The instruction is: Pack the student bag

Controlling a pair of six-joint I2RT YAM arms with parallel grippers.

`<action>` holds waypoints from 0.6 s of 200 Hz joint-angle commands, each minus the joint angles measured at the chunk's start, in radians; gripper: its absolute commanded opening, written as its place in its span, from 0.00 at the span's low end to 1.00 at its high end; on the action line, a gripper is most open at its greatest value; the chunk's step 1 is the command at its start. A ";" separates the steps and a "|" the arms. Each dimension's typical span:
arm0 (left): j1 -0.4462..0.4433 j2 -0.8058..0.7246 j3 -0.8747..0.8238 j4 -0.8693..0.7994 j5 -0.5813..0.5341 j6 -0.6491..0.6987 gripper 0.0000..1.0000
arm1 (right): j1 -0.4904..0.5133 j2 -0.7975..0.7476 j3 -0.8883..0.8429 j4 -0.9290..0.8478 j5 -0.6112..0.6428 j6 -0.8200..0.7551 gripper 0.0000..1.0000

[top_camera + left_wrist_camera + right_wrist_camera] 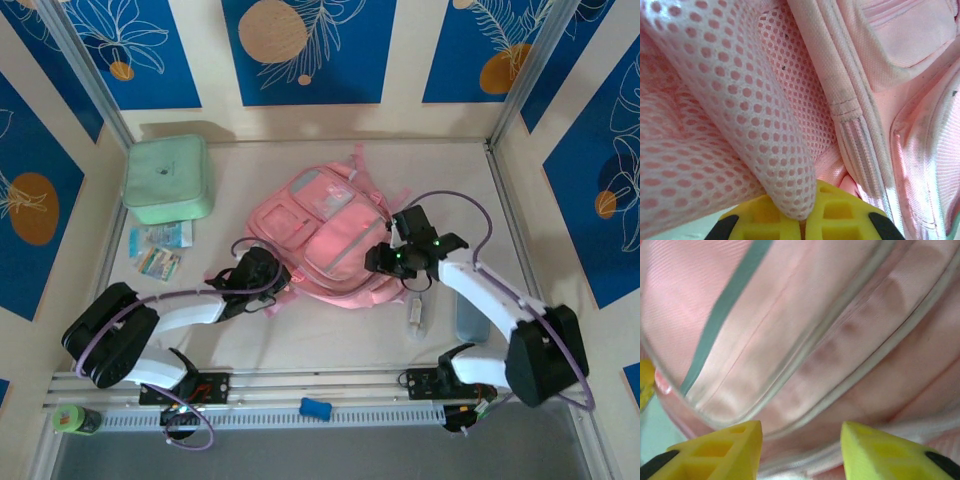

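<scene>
The student bag (325, 235) is seen lying flat on the desk (330, 335), front pockets upward, roughly midway across it. A mint green case (167, 178) is set well to the bag's upper left, and a few small packets (160, 250) lie just below the case.

The left pincer (262, 272) is placed at the bag's lower left corner. In the left wrist view it (802, 220) is closed narrowly on a fold of pink mesh strap (740, 110), which is pinched between the yellow fingers. The right pincer (392, 262) is held at the bag's lower right edge. In the right wrist view it (800, 450) is spread wide, with nothing gripped and a piped pocket seam (805, 330) lying just beyond it.

The bag is judged to be soft and limp, and it looks flat, so it is probably light. Folding and sagging are to be expected wherever it is lifted, and smooth panels may slip from the fingers. A firmer hold is likely to be given by the padded mesh strap, a seam ridge or a zip edge. For packing, the opening would probably have to be held apart from two sides.
</scene>
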 commanded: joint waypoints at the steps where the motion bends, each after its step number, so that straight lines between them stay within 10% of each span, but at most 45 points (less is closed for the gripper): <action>1: -0.030 -0.046 0.044 -0.015 0.009 -0.015 0.00 | 0.109 -0.083 0.008 -0.155 0.150 0.035 0.48; 62: -0.098 -0.081 0.072 -0.020 -0.034 -0.112 0.00 | 0.501 -0.018 -0.048 0.090 0.223 0.184 0.48; 91: -0.160 -0.073 0.117 -0.092 -0.081 -0.133 0.00 | 0.447 0.083 -0.055 0.216 0.131 0.231 0.47; 120: -0.154 -0.120 0.021 -0.055 -0.079 -0.155 0.23 | 0.418 0.106 -0.055 0.201 0.182 0.185 0.45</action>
